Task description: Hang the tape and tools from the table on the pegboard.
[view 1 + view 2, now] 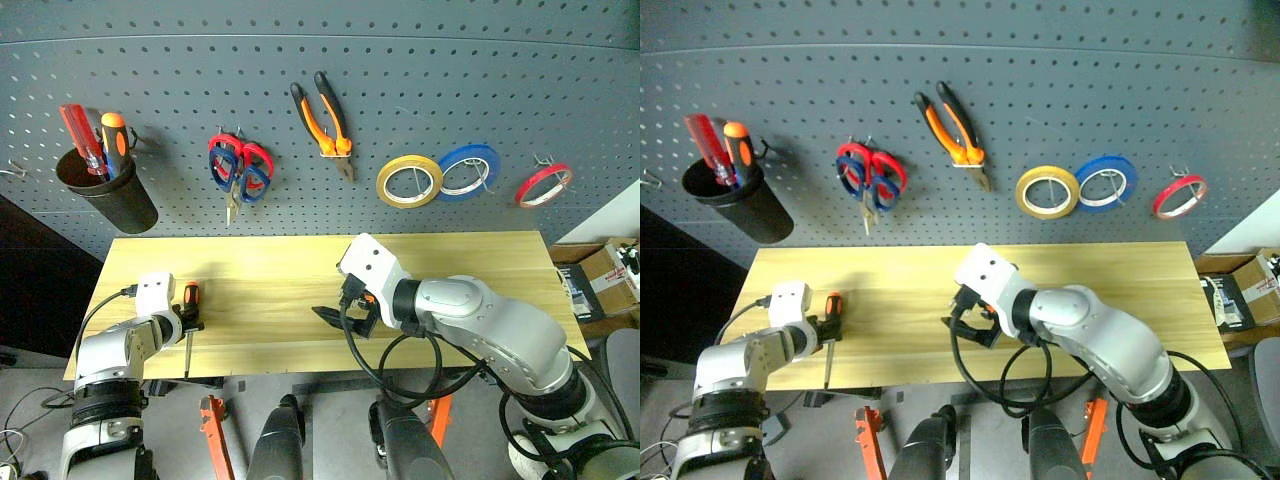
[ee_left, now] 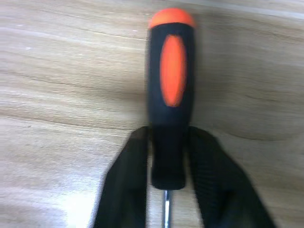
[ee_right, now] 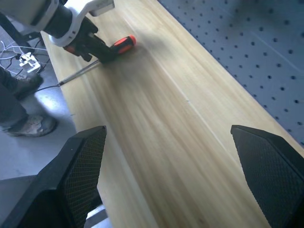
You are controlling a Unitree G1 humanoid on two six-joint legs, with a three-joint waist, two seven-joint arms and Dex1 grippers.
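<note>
Left pincer (image 1: 186, 318) pinches the screwdriver (image 1: 190, 312) low on its handle, right pincer (image 1: 345, 312) spread — lift carelessly and it could swivel loose onto the counter (image 1: 450, 260).

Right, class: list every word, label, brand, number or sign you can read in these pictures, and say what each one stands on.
None can be read.
The cardboard box beside the table bears dark markings, too small to read.
The screwdriver, clamped in the left gripper, shows no lettering on its handle.
The pegboard, the yellow tape roll, the blue tape roll and the red tape ring show no print.
</note>
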